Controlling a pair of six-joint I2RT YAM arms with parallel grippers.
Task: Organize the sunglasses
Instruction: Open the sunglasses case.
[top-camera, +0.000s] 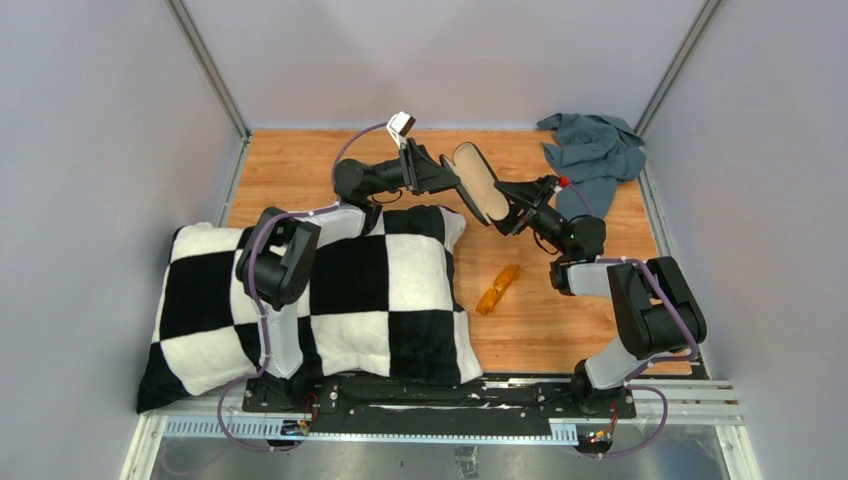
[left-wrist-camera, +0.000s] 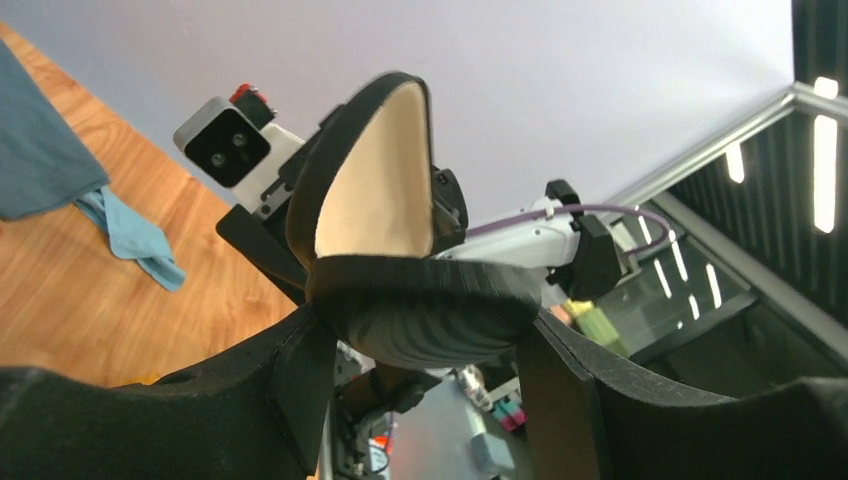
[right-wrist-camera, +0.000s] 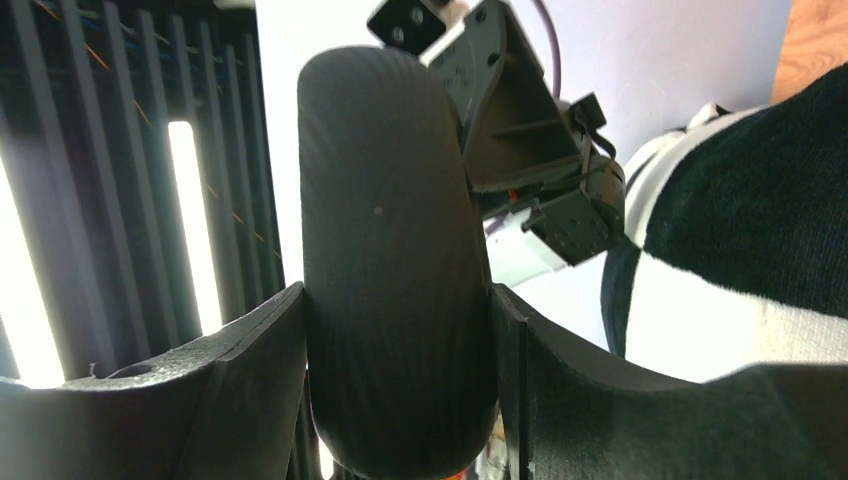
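The amber-orange sunglasses (top-camera: 498, 288) lie folded on the wooden table, right of the pillow and apart from both grippers. A black oblong case (top-camera: 478, 182) is held up in the air at the back, hinged open with its beige lining showing. My left gripper (top-camera: 443, 176) is shut on one ribbed black half (left-wrist-camera: 430, 315), and the lined half (left-wrist-camera: 375, 195) stands up beyond it. My right gripper (top-camera: 508, 207) is shut on the other half, whose black shell (right-wrist-camera: 395, 270) fills the gap between its fingers (right-wrist-camera: 250, 380).
A black-and-white checkered pillow (top-camera: 330, 290) covers the left half of the table, under the left arm. A crumpled grey-blue cloth (top-camera: 595, 152) lies at the back right corner, with a light-blue cloth (left-wrist-camera: 135, 235) beside it. Grey walls enclose the table.
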